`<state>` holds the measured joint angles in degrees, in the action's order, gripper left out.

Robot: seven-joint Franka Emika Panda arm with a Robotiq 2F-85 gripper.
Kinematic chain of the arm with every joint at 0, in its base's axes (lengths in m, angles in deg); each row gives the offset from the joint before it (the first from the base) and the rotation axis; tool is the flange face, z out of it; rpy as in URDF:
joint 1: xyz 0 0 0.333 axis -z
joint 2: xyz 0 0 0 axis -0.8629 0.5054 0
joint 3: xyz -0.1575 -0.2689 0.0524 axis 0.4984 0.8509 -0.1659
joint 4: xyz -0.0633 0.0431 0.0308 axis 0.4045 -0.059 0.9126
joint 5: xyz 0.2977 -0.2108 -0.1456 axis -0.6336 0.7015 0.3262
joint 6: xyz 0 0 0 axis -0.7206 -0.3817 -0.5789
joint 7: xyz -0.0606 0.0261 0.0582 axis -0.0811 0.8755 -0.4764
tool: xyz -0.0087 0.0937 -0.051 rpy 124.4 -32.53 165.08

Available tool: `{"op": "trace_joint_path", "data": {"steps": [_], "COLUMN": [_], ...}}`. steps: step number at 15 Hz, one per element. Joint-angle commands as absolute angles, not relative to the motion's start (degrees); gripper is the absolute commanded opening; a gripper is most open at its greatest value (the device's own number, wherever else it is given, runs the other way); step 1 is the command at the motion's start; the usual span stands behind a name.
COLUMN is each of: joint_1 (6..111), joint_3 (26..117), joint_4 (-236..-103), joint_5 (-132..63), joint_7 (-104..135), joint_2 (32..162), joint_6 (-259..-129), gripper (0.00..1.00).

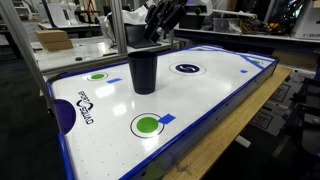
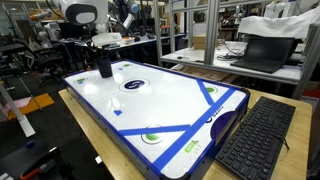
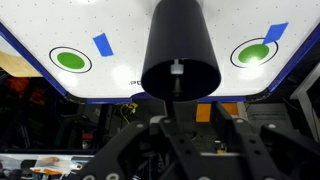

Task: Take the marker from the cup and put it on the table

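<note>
Marker (image 3: 176,68), seemingly just a small pale tip in the wrist view, sits inside the cup (image 3: 182,50) at its rim. On the table (image 3: 130,25), a green circle (image 3: 70,60) and a blue strip (image 3: 102,44) lie left of the cup, and another green circle (image 3: 252,53) lies right of it. In an exterior view the gripper (image 1: 155,35) hangs just above the cup; I cannot tell whether its jaws are apart.

Both exterior views share the table (image 1: 230,100) (image 2: 180,100); wrist view sits close.

marker (image 3: 177,68) mostly hidden inside cup (image 3: 181,50), only a pale tip showing; hand (image 1: 155,30) dark, grip unreadable; worktop (image 1: 200,100) cropped below.
</note>
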<state>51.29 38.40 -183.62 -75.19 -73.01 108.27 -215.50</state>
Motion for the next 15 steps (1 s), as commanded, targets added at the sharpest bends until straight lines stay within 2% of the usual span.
{"op": "trace_joint_path", "data": {"steps": [1,3,5,6,7,8,11,13,14,15], "joint_1": [52.44,52.49,52.56,52.58,52.58,52.58,52.58,52.56,52.34,52.20], "joint_3": [36.76,36.64,36.54,36.50,36.49,36.50,36.55,36.59,36.87,37.03], "joint_4": [-182.63,-182.59,-182.60,-182.60,-182.60,-182.61,-182.64,-182.66,-182.79,-182.84], "joint_5": [-76.46,-76.58,-76.56,-76.56,-76.54,-76.51,-76.47,-76.41,-76.13,-76.00], "joint_7": [-73.29,-73.36,-73.34,-73.34,-73.34,-73.29,-73.05,-72.93,-72.59,-72.30], "joint_2": [109.12,109.15,109.09,109.09,109.08,109.06,108.99,108.97,108.86,108.83], "joint_6": [-216.23,-216.12,-215.72,-215.66,-215.62,-215.53,-215.14,-215.05,-215.26,-215.45], "gripper": [0.25,0.34,0.48,0.49,0.47,0.41,0.34,0.40,0.38,0.32]}}
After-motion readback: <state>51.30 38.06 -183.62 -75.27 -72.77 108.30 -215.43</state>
